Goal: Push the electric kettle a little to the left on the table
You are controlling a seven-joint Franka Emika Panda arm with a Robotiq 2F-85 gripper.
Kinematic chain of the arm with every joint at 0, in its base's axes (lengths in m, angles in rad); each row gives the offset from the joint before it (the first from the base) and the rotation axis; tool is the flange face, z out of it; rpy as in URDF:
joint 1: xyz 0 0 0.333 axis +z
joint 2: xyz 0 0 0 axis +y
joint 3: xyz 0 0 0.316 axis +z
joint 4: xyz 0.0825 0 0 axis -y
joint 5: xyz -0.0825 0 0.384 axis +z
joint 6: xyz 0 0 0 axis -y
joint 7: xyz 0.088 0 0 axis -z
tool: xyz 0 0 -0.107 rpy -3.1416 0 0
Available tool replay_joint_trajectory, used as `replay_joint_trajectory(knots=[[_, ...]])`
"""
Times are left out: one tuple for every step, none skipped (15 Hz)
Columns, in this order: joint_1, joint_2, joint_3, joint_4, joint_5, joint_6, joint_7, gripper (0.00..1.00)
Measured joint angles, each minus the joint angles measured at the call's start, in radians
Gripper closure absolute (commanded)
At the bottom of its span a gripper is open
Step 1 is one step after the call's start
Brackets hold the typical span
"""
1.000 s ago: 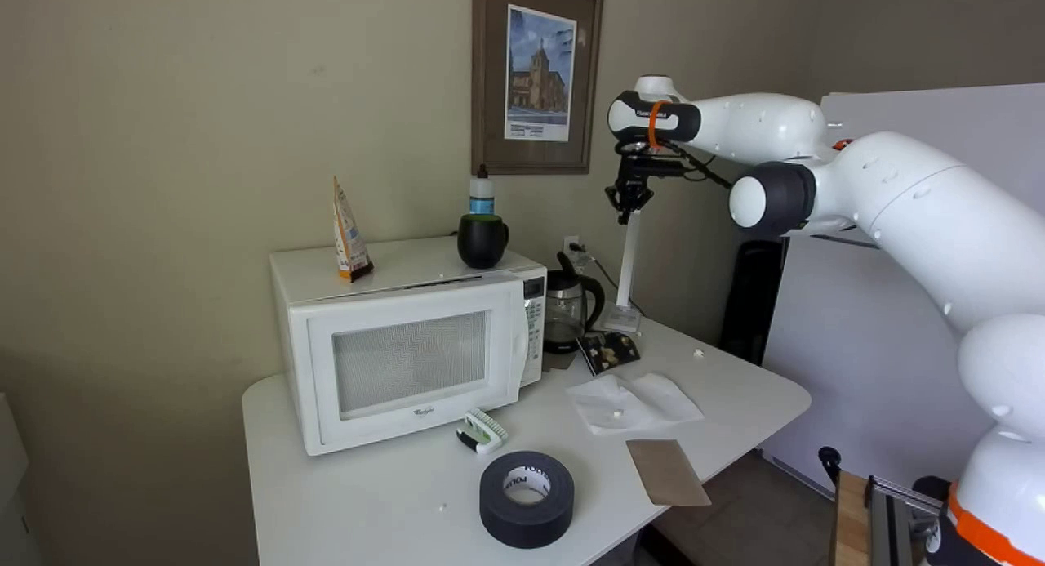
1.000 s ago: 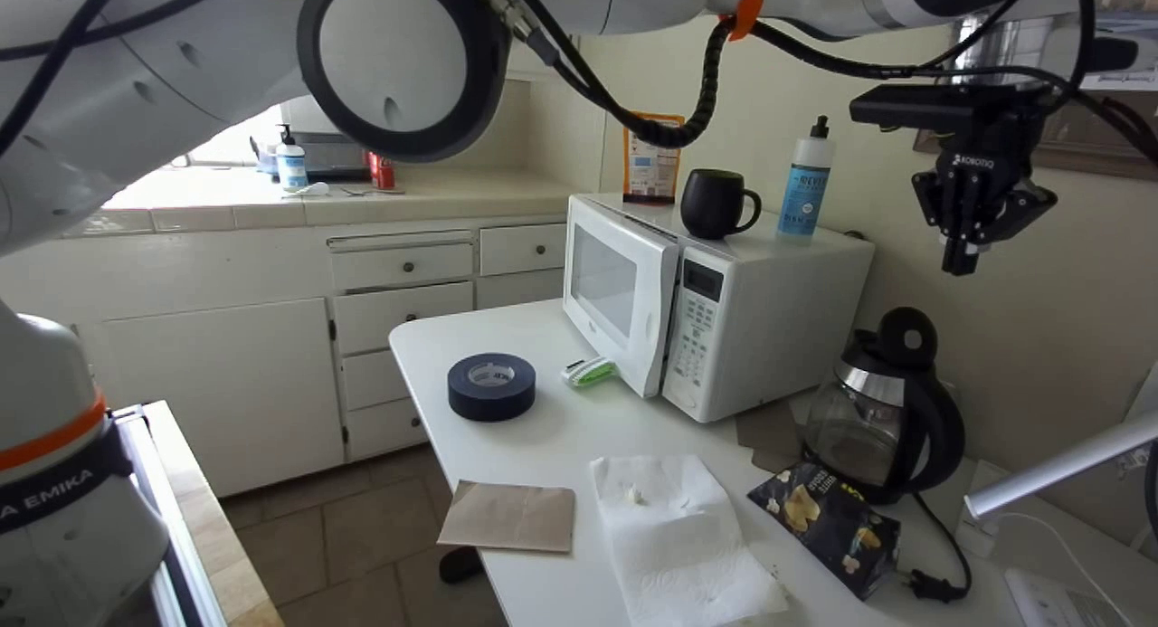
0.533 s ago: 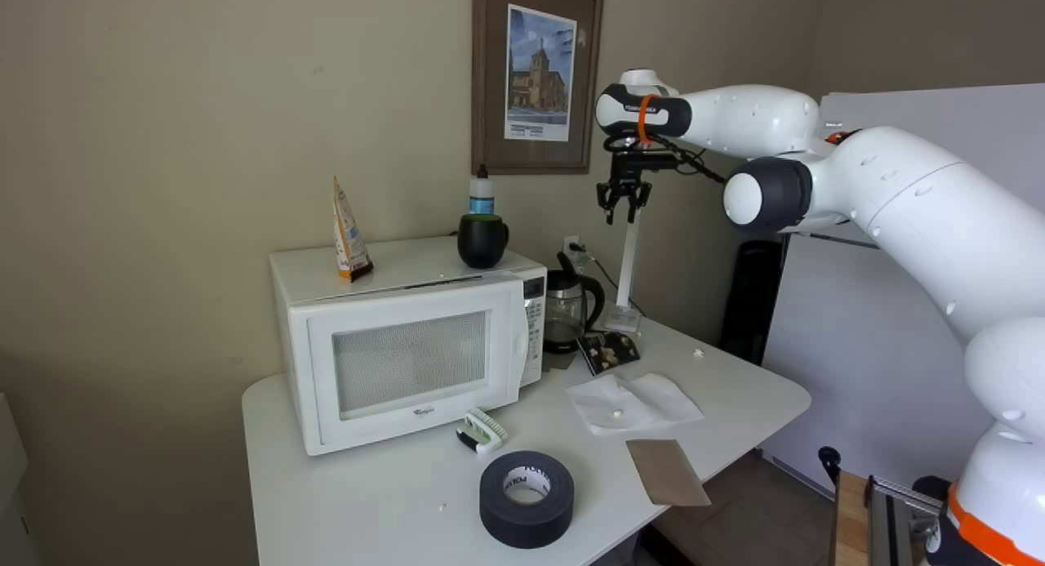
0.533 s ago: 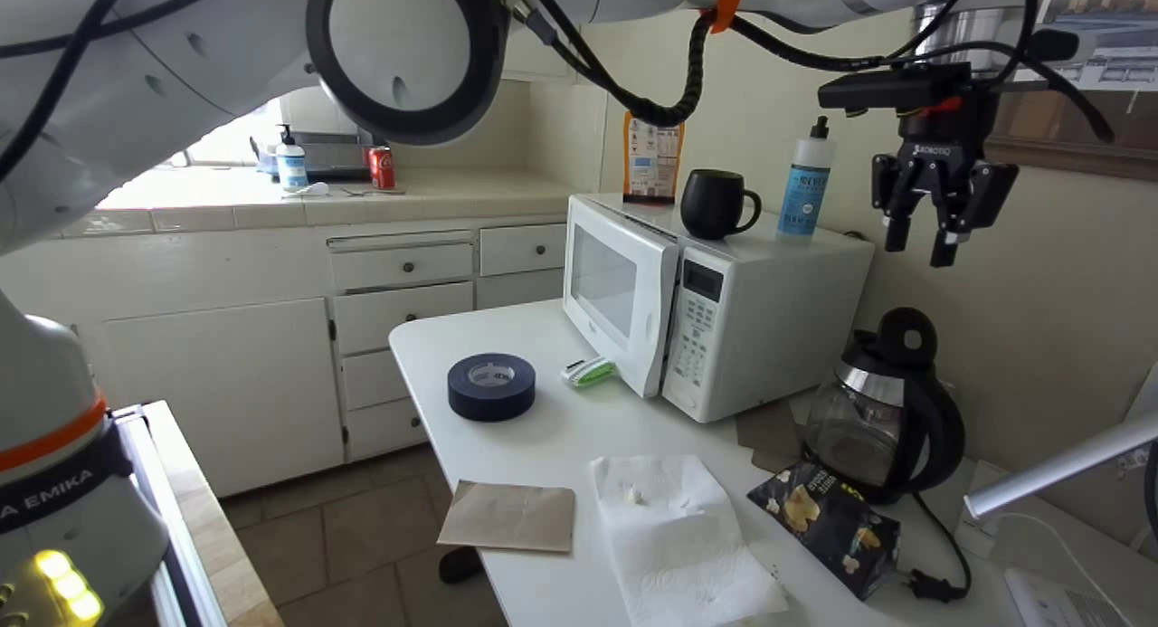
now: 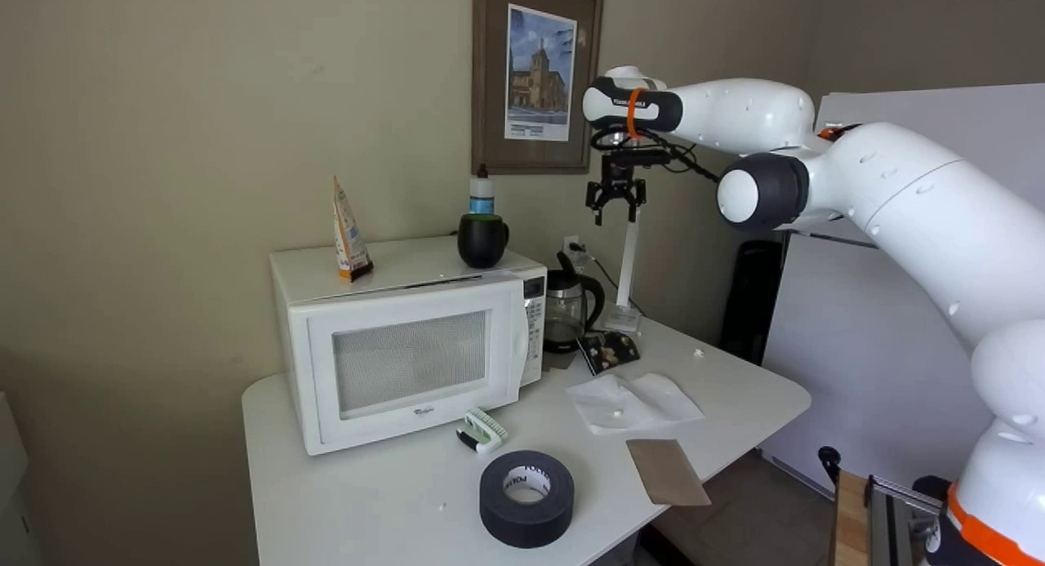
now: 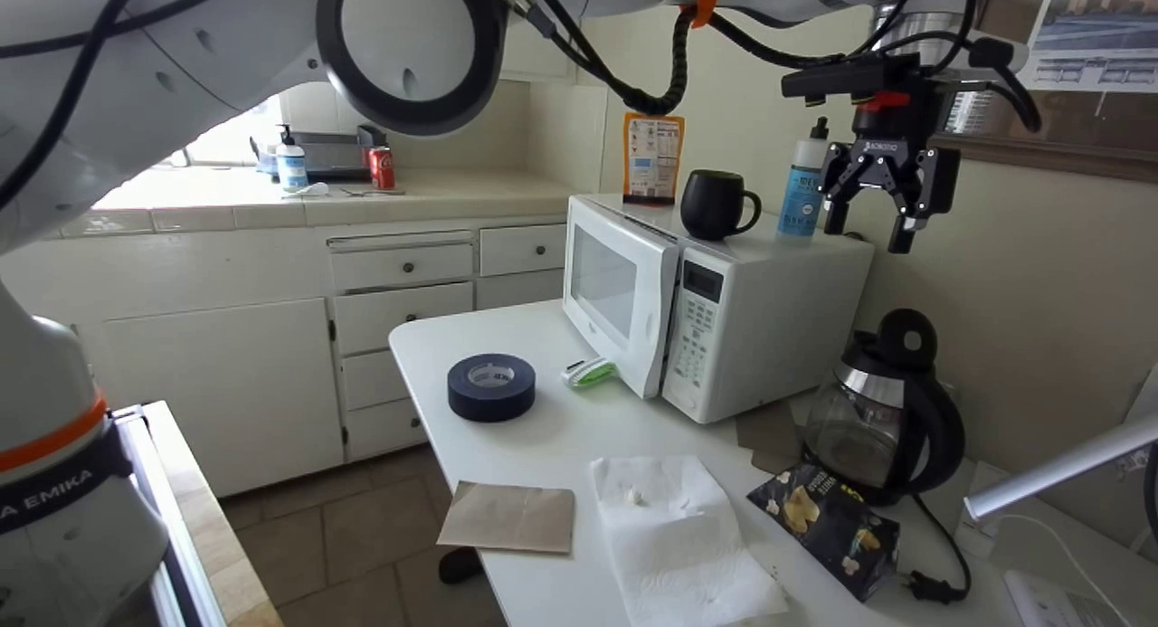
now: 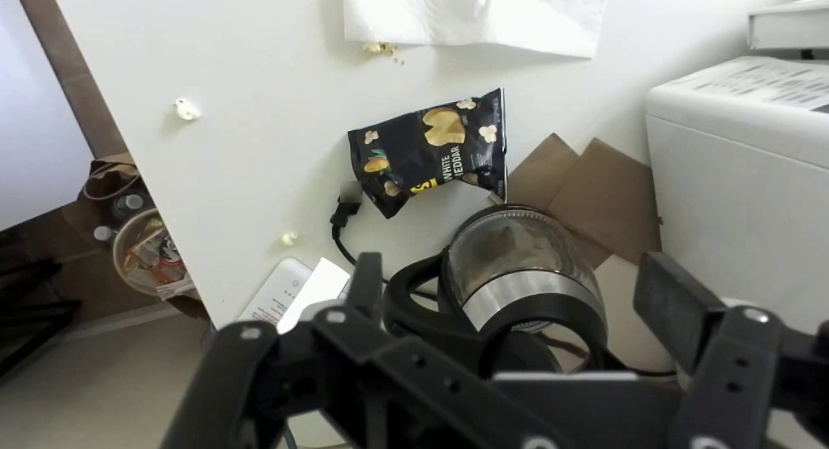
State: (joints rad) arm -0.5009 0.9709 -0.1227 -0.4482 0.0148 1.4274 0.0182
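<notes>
Pincer [image 6: 868,230] high above kettle [image 6: 882,404], well apart from it, fingers [image 7: 673,306] spread wide. Kettle stands upright on white counter [image 6: 543,451], beside microwave [image 6: 783,310], handle [image 6: 947,428] turned away from microwave. Dark snack bag [image 6: 828,523] lies close to kettle. Black mug [image 6: 708,206] and blue bottle [image 6: 802,195] stand on microwave. Tape roll [image 6: 491,403] lies far from kettle.

Silver-banded black-and-clear electric kettle [image 6: 873,414], white table [image 6: 543,441], white microwave [image 6: 760,324], black tool [image 6: 868,230], yellow-printed black bag [image 7: 418,144]
</notes>
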Motion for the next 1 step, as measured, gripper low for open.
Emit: replay_joint_trajectory(knots=[[-0.001,0.0,0.0,0.0,0.0,0.0,0.0,0.0]])
